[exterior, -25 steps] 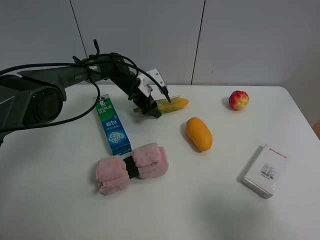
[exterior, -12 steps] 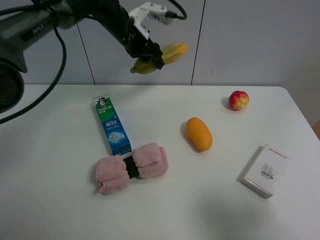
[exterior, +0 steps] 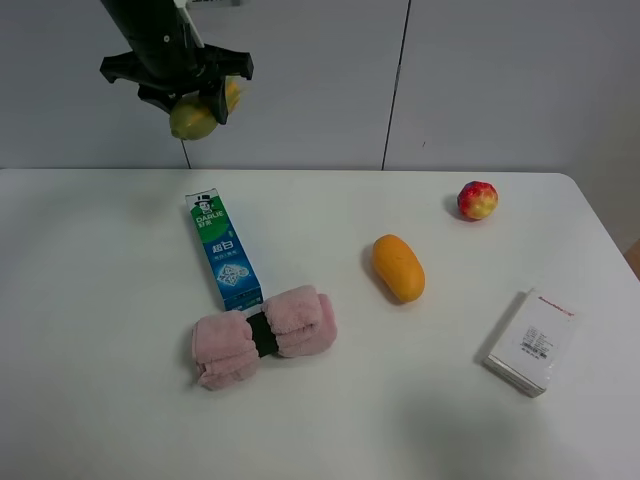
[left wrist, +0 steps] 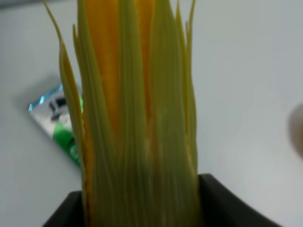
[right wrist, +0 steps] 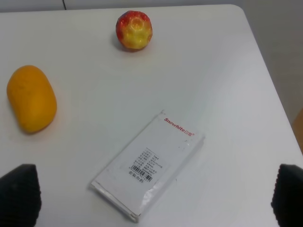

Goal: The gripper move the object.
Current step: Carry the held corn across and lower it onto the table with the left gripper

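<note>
My left gripper (exterior: pixel 190 95) is shut on the corn cob (exterior: pixel 198 113) and holds it high above the back left of the table, over the far end of the toothpaste box. In the left wrist view the corn cob (left wrist: pixel 137 113) fills the frame, green husk around yellow kernels, between the dark fingers (left wrist: pixel 222 203). My right gripper (right wrist: pixel 151 194) is open and empty; its two dark fingertips (right wrist: pixel 19 194) frame the white box from above. It does not show in the exterior view.
A green and blue toothpaste box (exterior: pixel 225 250) lies left of centre, with a pink rolled towel (exterior: pixel 265 335) at its near end. An orange mango (exterior: pixel 398 267) lies in the middle, a red apple (exterior: pixel 477 199) at the back right, a white box (exterior: pixel 532 341) at the right.
My left gripper has lifted the corn cob off the table, then carried it up and to the left. The other things have not moved.
</note>
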You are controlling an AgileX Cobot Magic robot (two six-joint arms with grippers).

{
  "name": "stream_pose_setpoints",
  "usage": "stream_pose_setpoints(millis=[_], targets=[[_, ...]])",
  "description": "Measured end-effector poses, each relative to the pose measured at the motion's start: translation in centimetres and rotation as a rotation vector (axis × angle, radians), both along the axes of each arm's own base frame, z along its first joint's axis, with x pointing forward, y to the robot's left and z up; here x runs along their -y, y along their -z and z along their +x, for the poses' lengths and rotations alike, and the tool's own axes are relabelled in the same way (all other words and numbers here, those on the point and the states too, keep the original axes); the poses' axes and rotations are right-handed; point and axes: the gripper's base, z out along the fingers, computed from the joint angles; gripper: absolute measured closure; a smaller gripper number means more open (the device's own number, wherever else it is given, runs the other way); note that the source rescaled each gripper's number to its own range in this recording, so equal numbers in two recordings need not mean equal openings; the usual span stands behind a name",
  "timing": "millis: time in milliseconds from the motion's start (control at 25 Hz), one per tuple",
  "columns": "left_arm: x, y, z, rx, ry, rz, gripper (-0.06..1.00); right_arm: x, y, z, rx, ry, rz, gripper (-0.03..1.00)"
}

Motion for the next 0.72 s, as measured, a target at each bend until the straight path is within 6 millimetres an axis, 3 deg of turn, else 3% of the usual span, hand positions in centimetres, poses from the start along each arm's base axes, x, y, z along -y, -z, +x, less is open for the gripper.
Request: stream_pose_setpoints(millis=[200,360,400,480,720], targets=[[-3.4,3.0,-3.3,-0.001,-0.088,-0.029,0.94,0.0,0.0,0.0,0.000,0.000,0.000,-0.03],[-6.7,5.9,-7.1,0.053,-0.199,-0.107,0.94,0.0,0.0,0.0,0.000,0.000,0.000,-0.03],[-7.4,6.8,-8.0,0.075,-0.224,-0.127,0.94,0.0,0.0,0.0,0.000,0.000,0.000,-0.03],[-9.0,10.6,-9.9,0.123,-0.289,-0.160,0.94,0.0,0.0,0.0,0.000,0.000,0.000,-0.03],[-10.1,16.9,-12.6,0.126,-0.435,-0.220,0.94,0.0,0.0,0.0,0.000,0.000,0.000,-0.03]])
